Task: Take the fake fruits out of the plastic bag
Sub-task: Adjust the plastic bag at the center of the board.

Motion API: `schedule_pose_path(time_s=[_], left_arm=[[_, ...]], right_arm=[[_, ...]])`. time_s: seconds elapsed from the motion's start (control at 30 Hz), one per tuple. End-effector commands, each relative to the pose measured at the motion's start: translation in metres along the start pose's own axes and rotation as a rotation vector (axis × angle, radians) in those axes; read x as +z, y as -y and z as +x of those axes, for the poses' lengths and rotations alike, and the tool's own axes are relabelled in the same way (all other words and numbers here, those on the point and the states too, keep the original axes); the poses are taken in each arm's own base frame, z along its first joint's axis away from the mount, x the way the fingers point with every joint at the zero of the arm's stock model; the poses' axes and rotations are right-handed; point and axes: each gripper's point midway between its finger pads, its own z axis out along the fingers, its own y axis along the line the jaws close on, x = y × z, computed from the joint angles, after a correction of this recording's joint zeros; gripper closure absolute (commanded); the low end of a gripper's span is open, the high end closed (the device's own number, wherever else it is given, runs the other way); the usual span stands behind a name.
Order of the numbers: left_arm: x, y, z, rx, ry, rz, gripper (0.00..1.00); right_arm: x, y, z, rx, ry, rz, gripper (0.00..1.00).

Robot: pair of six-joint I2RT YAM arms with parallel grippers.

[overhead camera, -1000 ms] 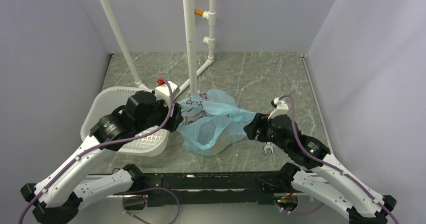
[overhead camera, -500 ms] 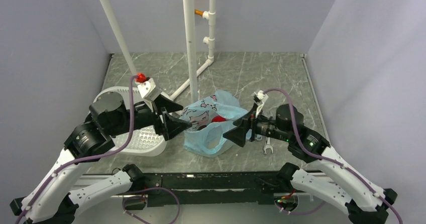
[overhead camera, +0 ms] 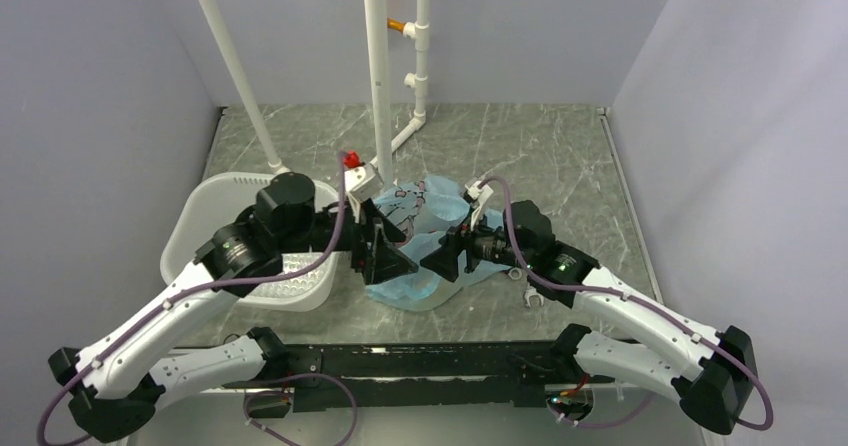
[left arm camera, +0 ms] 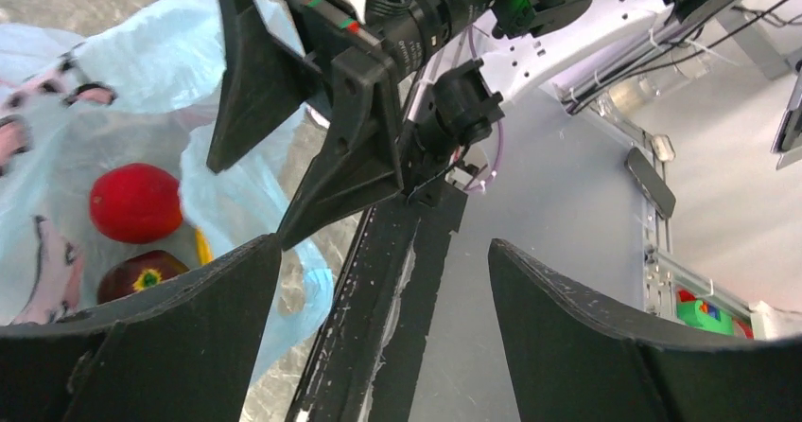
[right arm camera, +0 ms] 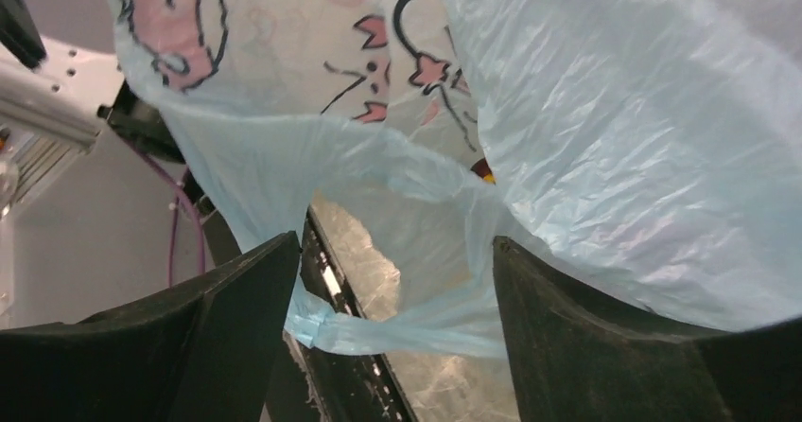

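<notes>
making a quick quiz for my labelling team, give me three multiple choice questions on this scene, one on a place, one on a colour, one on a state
1. Where does the white basket stand relative to the plastic bag?
A. on its right
B. on top of it
C. on its left

2. What colours is the print on the bag?
A. green and yellow
B. pink and black
C. orange only

3. How do the jaws of the left gripper stand?
A. spread, with nothing between them
B. shut on the bag's handle
C. shut on a fruit

Answers:
1 C: in the top view the basket lies on the left arm's side of the bag.
2 B: the right wrist view shows pink shapes with black outlines.
3 A: the left wrist view shows both fingers far apart, gripping nothing.
</notes>
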Motion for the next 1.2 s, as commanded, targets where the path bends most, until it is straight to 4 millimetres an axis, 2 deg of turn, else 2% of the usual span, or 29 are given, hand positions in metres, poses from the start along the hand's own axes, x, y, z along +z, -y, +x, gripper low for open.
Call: schedule_pose_path(time_s=[0.0,0.1,0.2,0.33,0.43,0.5,0.6,0.67,0.73,0.87,0.97,1.07,1.17], left_arm=[[0.021,0.0,0.001,0.089,-0.034,-0.02,0.13],[0.031,-0.015,0.013,0.12,-0.094,-0.097,0.16],[0.034,-0.034,0.026,0.133,-0.133,-0.179,0.18],[0.038,-0.058,0.051,0.145,-0.204,-0.269,0.15],[0.05,-0.063,0.076,0.141,-0.288,-0.257,0.16],[0.055,-0.058,0.094,0.139,-0.332,-0.222,0.19],[0.054,-0.059,0.121,0.124,-0.352,-0.214,0.28],[0.049,-0.058,0.13,0.106,-0.332,-0.205,0.33],[0.044,-0.054,0.135,0.09,-0.301,-0.18,0.38],[0.04,-0.045,0.143,0.051,-0.295,-0.138,0.56],[0.04,-0.043,0.159,0.038,-0.333,-0.124,0.67],[0.043,-0.041,0.173,0.038,-0.379,-0.111,0.78],[0.042,-0.042,0.191,0.048,-0.459,-0.124,0.83]], right_arm=[[0.006,-0.032,-0.007,-0.083,0.04,-0.192,0.33],[0.006,-0.044,0.017,-0.081,-0.023,-0.254,0.46],[-0.009,-0.055,0.023,-0.06,-0.016,-0.303,0.55],[-0.028,-0.059,0.026,-0.023,0.017,-0.303,0.56],[-0.034,-0.057,0.029,0.002,0.012,-0.281,0.56],[-0.036,-0.042,0.026,0.031,0.016,-0.166,0.56],[-0.048,-0.003,0.017,0.068,0.06,0.094,0.49],[-0.055,0.018,0.015,0.08,0.085,0.213,0.48],[-0.057,0.029,0.011,0.089,0.098,0.283,0.51],[-0.046,0.021,-0.004,0.104,0.125,0.244,0.52],[-0.027,0.027,-0.006,0.145,0.133,0.26,0.56],[-0.013,0.054,-0.005,0.202,0.163,0.385,0.55],[-0.017,0.091,-0.019,0.24,0.21,0.561,0.53]])
